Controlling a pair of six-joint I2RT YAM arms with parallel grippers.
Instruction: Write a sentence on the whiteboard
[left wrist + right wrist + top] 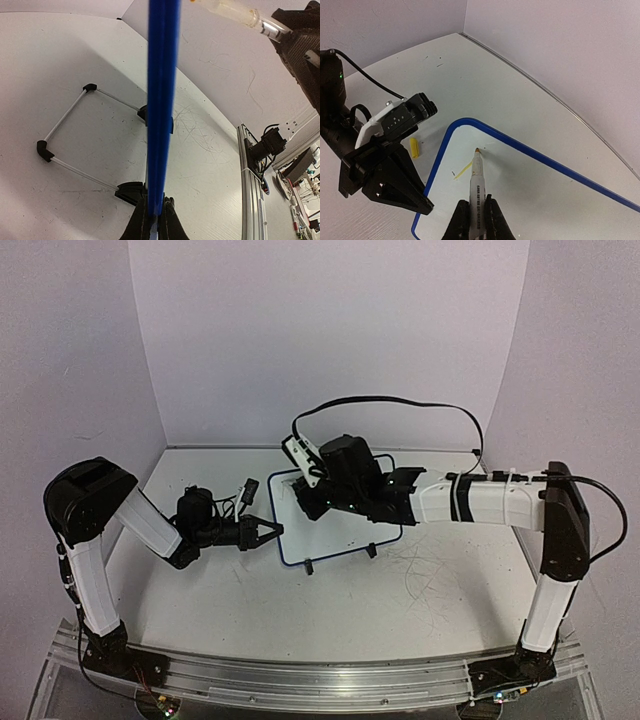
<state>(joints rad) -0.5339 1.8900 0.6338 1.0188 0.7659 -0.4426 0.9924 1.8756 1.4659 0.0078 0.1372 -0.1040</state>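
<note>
Nearest, the aluminium rail is running along the front edge of the table. Beyond it a broad band of bare top is lying free up to the two black feet of the whiteboard. Thin grey scribbles are marking the top just right of the board.

The board is sitting mid-table, slightly left of centre, propped on those feet. The left gripper is pinching the blue frame on the board's left edge with its jaws closed tight on it, so the left arm is taking up that side. The right arm is reaching in over the board's right and far edges, crowding the room there. The right gripper is squeezing a marker narrowly between its fingers, with the tip down at the white surface near the far left corner; whether it is touching is not clear.

A yellow cap is lying on the table just outside the left frame. Behind the board, open table is stretching to the back wall.

Of the sentence, only one short, pale yellow, slanted stroke is showing, just beside the tip.
</note>
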